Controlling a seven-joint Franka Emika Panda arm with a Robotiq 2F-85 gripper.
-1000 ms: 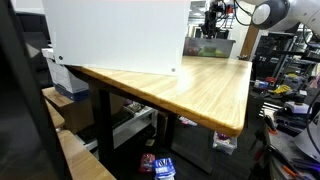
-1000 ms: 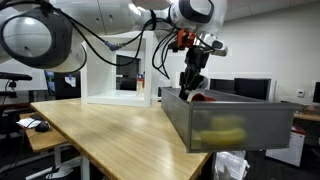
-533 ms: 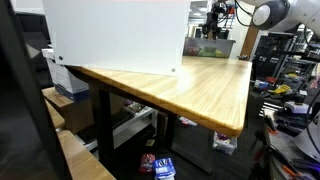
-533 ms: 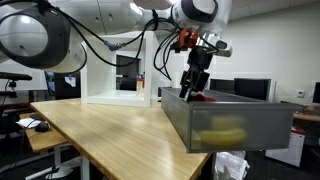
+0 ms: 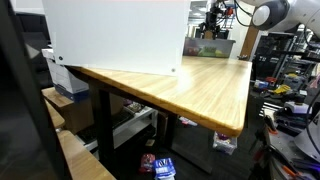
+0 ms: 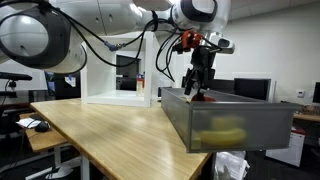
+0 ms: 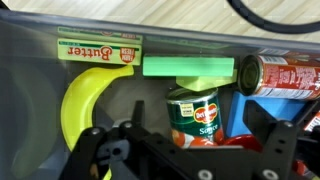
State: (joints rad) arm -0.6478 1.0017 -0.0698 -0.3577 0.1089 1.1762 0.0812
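Wrist view, gray bin [image 7: 25, 100], L to R: butter box [image 7: 98, 48] w/ banana [image 7: 78, 100] below, green block [image 7: 190, 67], green-label can [image 7: 195, 108] just under it, red can [image 7: 285, 75] on its side. Above the green-label can hangs the gripper [image 7: 190, 140], jaws spread wide, empty.

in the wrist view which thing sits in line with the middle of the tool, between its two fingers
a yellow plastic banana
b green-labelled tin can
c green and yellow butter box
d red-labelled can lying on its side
b, the green-labelled tin can sits centred ahead of the open tool, while the yellow plastic banana is off to the picture's left and the red-labelled can off to its right.
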